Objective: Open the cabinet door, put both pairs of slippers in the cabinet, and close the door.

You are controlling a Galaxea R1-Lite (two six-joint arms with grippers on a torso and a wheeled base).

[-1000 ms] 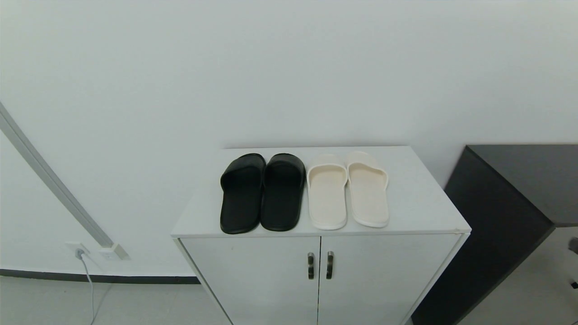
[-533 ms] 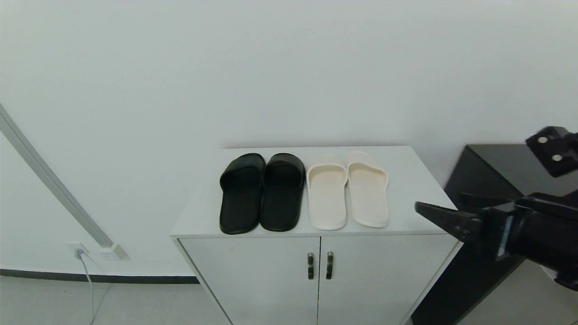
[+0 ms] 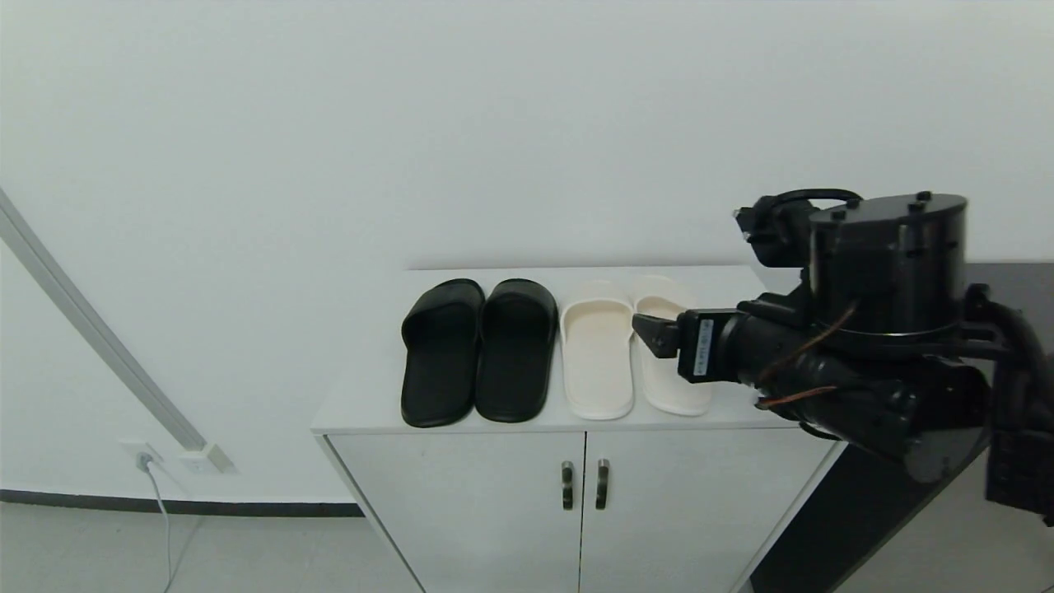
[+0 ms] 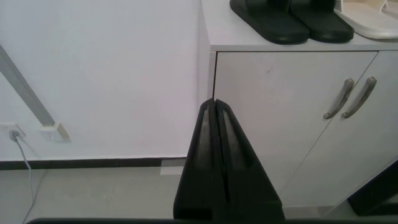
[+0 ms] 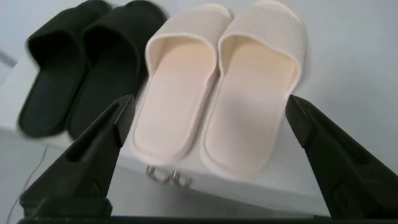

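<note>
Head view: black rubber slippers (image 3: 445, 354) and cream foam slippers (image 3: 597, 354) sit on the shut white cabinet (image 3: 370, 391). My right gripper (image 3: 650, 336) hangs spread over the cream ones, my left gripper (image 4: 216, 124) clenched. Next I should pull a door handle (image 3: 601, 483).

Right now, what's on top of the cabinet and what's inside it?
On the cabinet top: black slippers and cream slippers, side by side. The right gripper, jaws open, hides part of one cream slipper in the head view. Inside: unseen, both doors are shut.
</note>
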